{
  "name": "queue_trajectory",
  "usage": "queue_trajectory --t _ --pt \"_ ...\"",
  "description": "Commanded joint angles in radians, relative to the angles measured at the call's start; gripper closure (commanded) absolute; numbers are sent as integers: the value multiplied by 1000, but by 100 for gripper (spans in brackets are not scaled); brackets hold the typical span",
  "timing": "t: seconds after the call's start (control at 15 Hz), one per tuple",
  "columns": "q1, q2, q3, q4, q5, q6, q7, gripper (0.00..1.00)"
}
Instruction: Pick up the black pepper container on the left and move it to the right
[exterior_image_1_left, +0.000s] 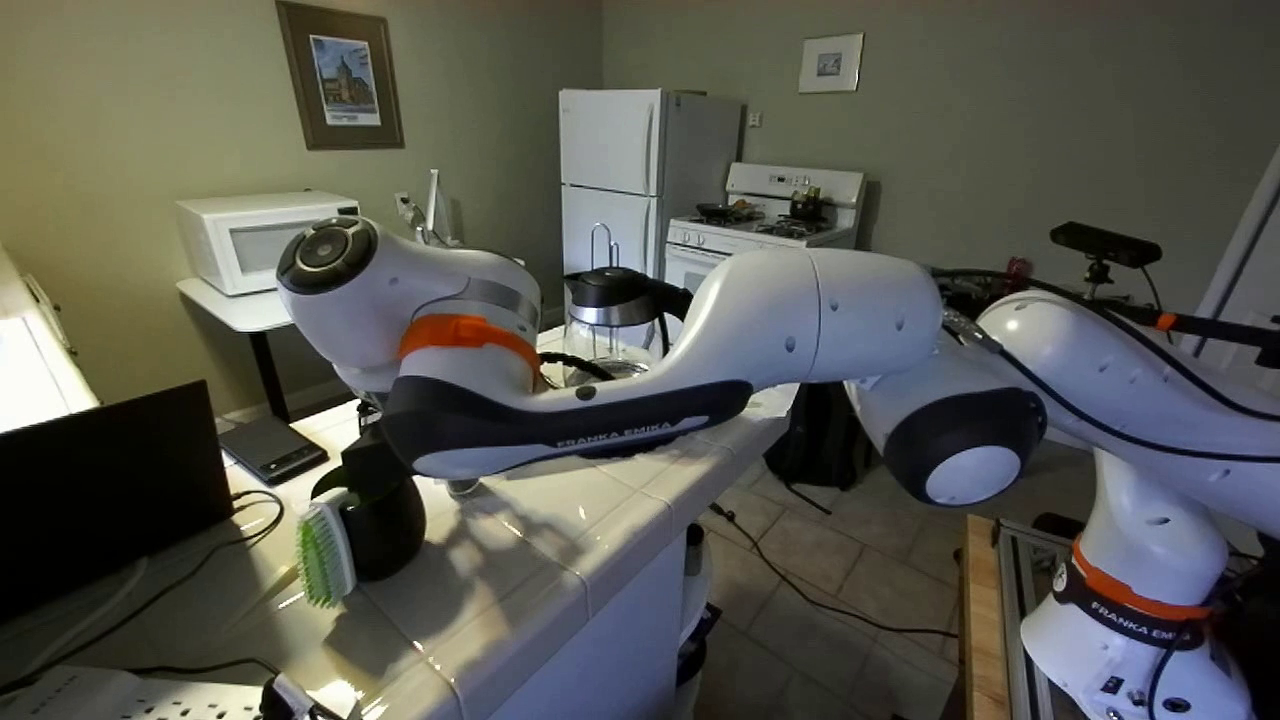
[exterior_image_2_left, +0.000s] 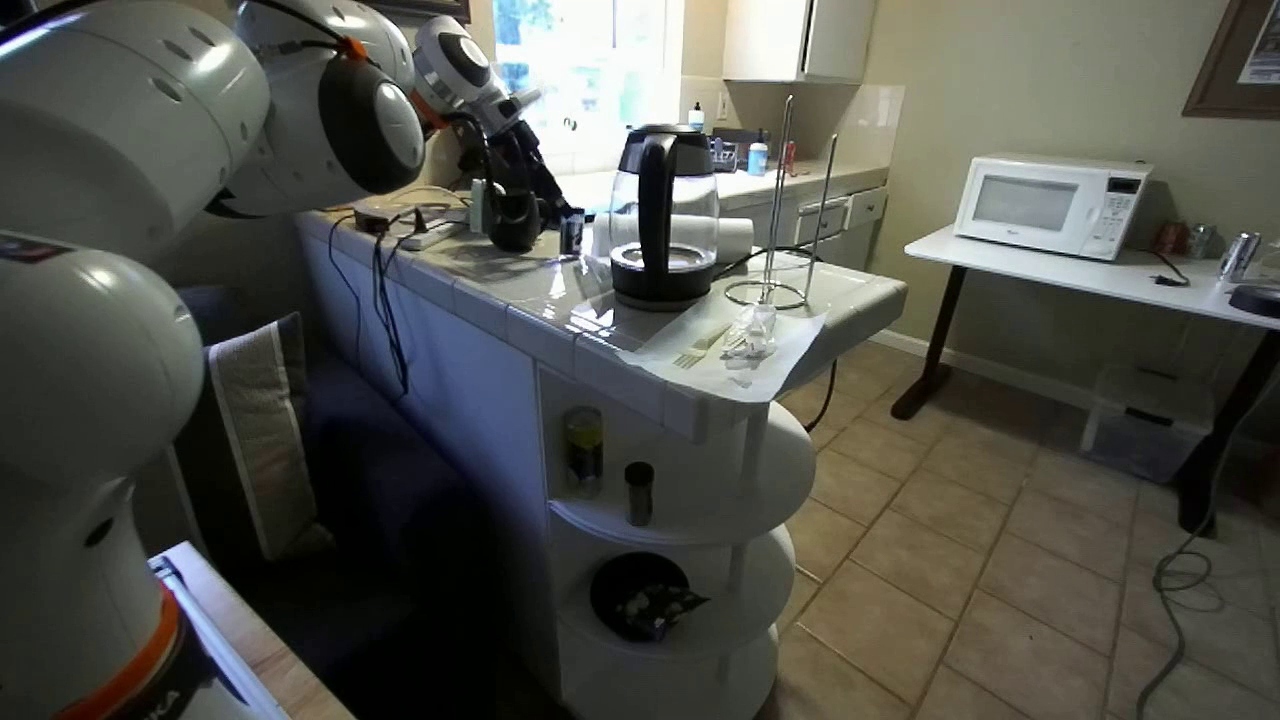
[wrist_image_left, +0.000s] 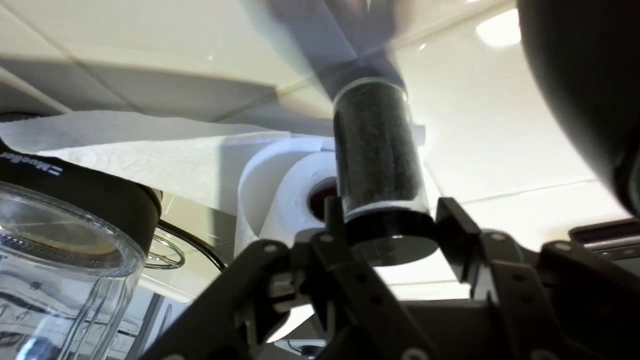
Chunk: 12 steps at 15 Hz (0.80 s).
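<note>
The black pepper container is a small dark cylinder with a black lid. It stands upright on the white tiled counter; I cannot tell whether its base still touches the tiles. My gripper has one finger on each side of the lid, both against it with no visible gap. In an exterior view the gripper reaches down to the top of the container. In another exterior view, the arm hides the fingers and most of the container.
The rounded black object with a green brush stands close beside the gripper; it fills the right of the wrist view. A white paper towel roll lies just behind the container. A glass pot and wire holder stand further along.
</note>
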Motion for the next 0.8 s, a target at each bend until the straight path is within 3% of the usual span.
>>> queue_trajectory --t 0.0,0.07,0.13,0.2,0.47,0.73 --pt "-4 16 -1 1 8 43 -30 76" --pt "-5 16 1 0 11 48 -37 68" --pt "-5 20 2 8 12 48 -48 26" --pt "-4 19 3 9 13 45 -55 24" --pt "16 1 12 7 22 1 -87 0" --pt "41 -38 27 7 44 -96 -103 0"
